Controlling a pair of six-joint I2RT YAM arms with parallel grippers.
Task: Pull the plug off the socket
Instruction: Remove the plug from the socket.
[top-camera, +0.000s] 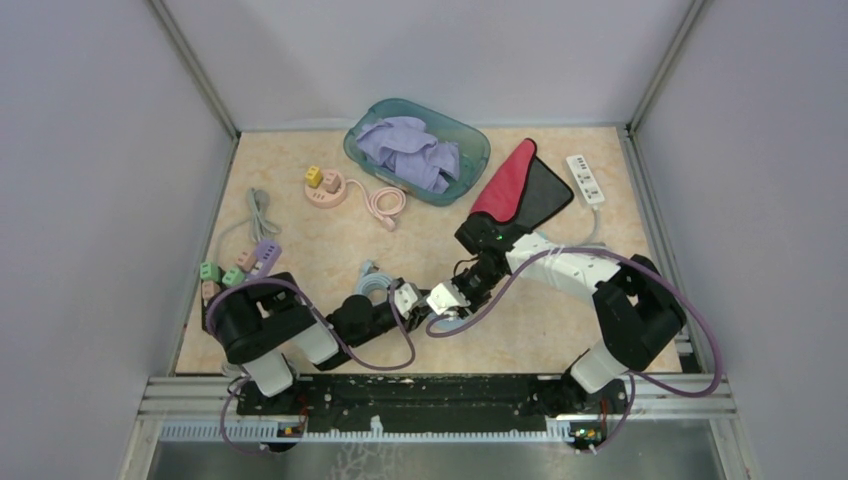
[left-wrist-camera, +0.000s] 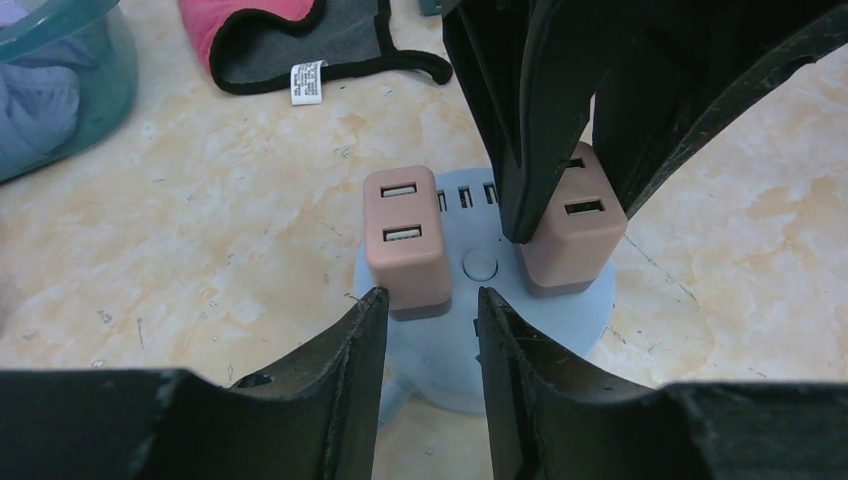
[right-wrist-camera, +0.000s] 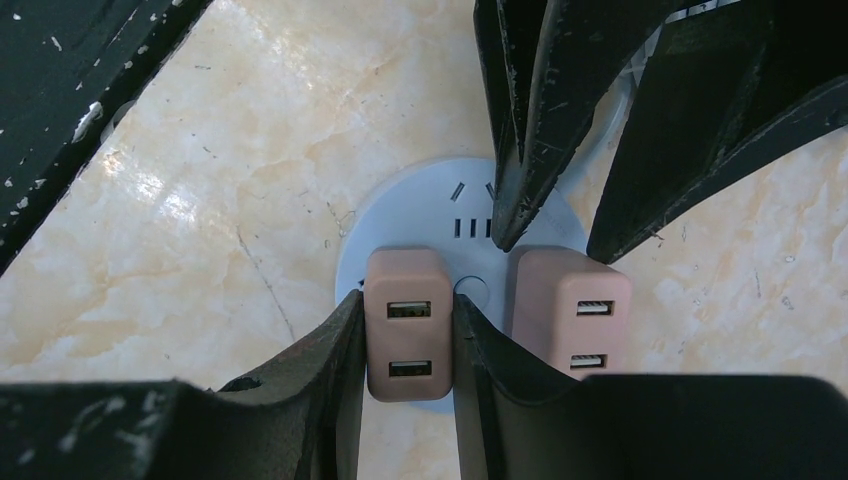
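Marbled beige table (top-camera: 300, 230) lies between grey walls. On its left side sits a cluster of green and purple adapters (top-camera: 240, 265), with a teal tub (top-camera: 415, 150) of cloth further back. The left gripper (left-wrist-camera: 428, 320) reaches in from that side. Its fingers are parted around the second plug on the round pale-blue socket (right-wrist-camera: 420, 215), and I cannot tell from here whether the tips actually press on it.

The socket lies flat near the middle of the table's front edge, under both claws, with two tan USB plugs standing in it. The right gripper (right-wrist-camera: 408, 330) is clamped on one plug (right-wrist-camera: 408, 325), a finger flat against each side. The second plug (right-wrist-camera: 572, 310) stands untouched just beside it. A red-and-black mitt (top-camera: 515, 190) lies beyond.

To my eye the pull is about to start. It should go straight up along the prongs, without rocking. The left claw should bear down on the socket first, or the light base will likely lift with the plug.
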